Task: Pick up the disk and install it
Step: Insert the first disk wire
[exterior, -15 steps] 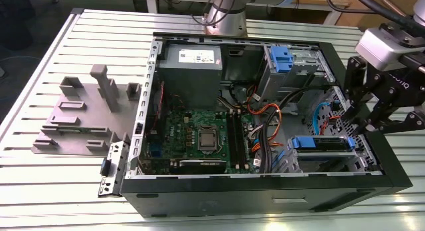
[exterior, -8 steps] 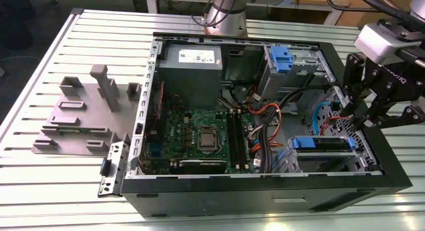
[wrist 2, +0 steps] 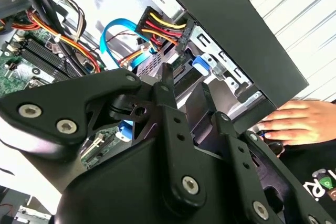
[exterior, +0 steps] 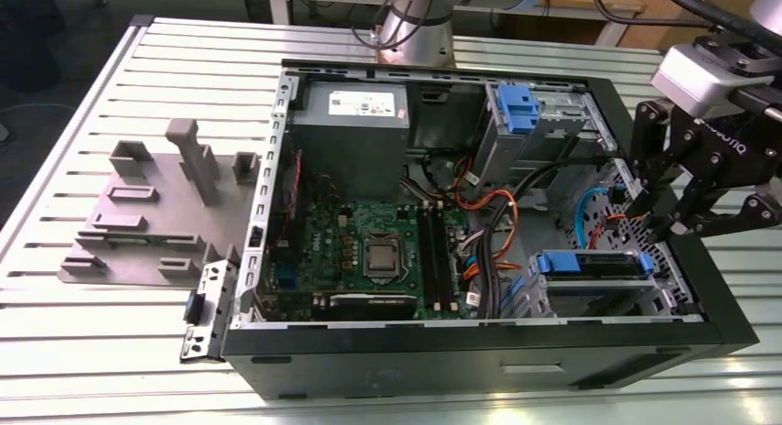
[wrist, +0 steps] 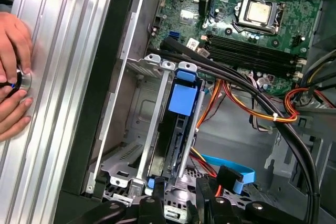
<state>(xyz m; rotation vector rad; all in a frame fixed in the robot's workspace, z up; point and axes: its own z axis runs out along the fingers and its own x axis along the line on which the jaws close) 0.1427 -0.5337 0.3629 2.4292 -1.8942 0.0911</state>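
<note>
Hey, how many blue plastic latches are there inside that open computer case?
2. One latch sits on the upright drive cage, higher in the exterior view; the other latch is on the lower drive bay, beside the tool. Cables may hide more.
</note>
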